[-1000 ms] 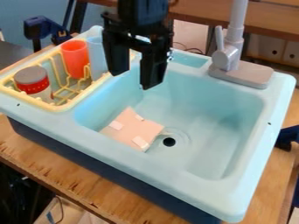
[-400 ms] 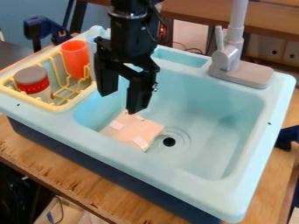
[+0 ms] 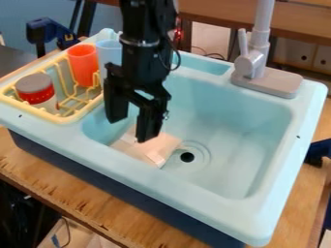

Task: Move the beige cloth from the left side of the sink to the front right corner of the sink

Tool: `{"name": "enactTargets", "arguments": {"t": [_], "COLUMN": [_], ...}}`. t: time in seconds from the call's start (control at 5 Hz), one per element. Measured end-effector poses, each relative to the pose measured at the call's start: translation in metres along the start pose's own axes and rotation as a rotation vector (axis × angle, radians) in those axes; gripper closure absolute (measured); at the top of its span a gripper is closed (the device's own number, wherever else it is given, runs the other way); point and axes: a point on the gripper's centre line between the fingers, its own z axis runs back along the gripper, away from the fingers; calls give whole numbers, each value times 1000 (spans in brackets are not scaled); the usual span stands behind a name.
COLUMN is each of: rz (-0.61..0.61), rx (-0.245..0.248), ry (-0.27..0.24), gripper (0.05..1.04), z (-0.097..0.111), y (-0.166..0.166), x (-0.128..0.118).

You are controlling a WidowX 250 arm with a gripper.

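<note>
Pale blue sink [image 3: 266,116], pink block [image 3: 165,144], yellow rack [image 3: 82,114], orange cup [image 3: 83,69], black jaws [image 3: 132,130].

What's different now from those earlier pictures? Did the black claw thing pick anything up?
The gripper has come down into the sink, drifting a little toward the picture's left, and now hangs over the pale pink piece. It has neither taken hold of anything nor let anything go. The pink piece, the red-orange cup, the lidded jar and the faucet stayed put.
</note>
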Motion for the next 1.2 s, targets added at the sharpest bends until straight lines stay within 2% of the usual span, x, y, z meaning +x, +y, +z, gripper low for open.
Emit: {"name": "enactTargets", "arguments": {"t": [0.2,0.4,0.6,0.8,1.0,1.2], "rz": [-19,-16,-20,-18,-35,-20], "rx": [-14,-11,-10,-12,-26,-117], "ry": [55,66,110,92,52,-44], "gripper": [83,83,83,83,83,83], "z": [-19,-25,-34,-36,-34,-30], "y": [-1,0,0,-2,-12,-35], "x": [4,8,8,8,14,24]}}
